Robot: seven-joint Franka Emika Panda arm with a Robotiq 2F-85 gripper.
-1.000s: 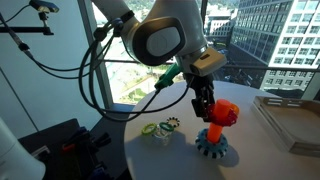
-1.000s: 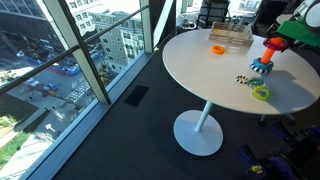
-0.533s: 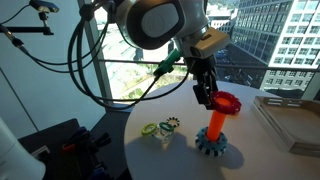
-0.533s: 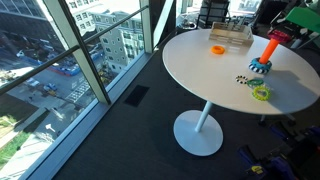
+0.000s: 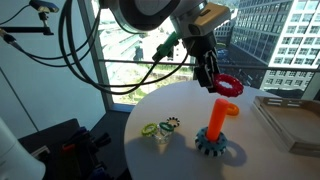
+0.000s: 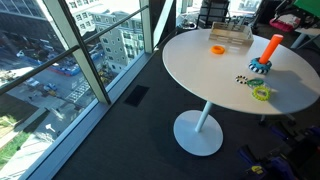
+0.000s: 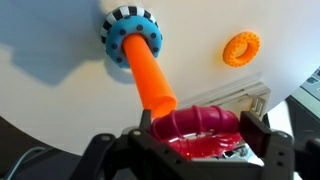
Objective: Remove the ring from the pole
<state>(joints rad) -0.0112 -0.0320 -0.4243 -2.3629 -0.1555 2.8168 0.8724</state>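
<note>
The orange pole [image 5: 216,117] stands upright on its blue-teal toothed base [image 5: 211,143] on the white round table [image 5: 170,155]. It also shows in the other exterior view [image 6: 270,48] and in the wrist view [image 7: 150,74]. My gripper [image 5: 218,82] is shut on a red ribbed ring [image 5: 228,85] and holds it just above the pole's top, clear of it. In the wrist view the ring [image 7: 198,127] sits between the two fingers [image 7: 200,135].
A yellow-green ring [image 5: 152,129] and a small toothed piece [image 5: 171,124] lie on the table. An orange gear ring [image 7: 241,48] lies near a beige tray [image 6: 229,37]. The table edge and large windows are close by.
My gripper has risen with the red ring, which slid up off the pole and now hangs above its top.
</note>
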